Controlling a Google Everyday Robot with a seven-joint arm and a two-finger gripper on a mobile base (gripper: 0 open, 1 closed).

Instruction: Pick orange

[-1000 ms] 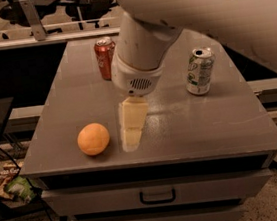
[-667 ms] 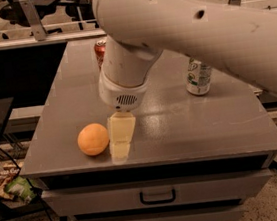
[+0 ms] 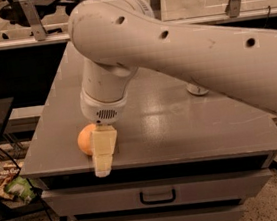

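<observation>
The orange point(image 3: 85, 139) is a round, smooth fruit near the front left edge of the grey table point(image 3: 181, 127). My gripper point(image 3: 103, 154) hangs from the large white arm point(image 3: 181, 52) and sits right over the orange's right side, covering about half of it. Its pale finger point(image 3: 104, 149) points down past the table's front edge. The red-orange soda can is hidden behind the arm.
Only the base of a second can point(image 3: 197, 89) shows at the right, under the arm. A drawer with a black handle point(image 3: 157, 197) is below the tabletop. Crumpled bags point(image 3: 14, 185) lie on the floor at the left. Chairs and a railing stand behind.
My arm has swung left and toward the front edge, so the gripper went from beside the orange to over it. The arm now hides the red can and most of the other can.
</observation>
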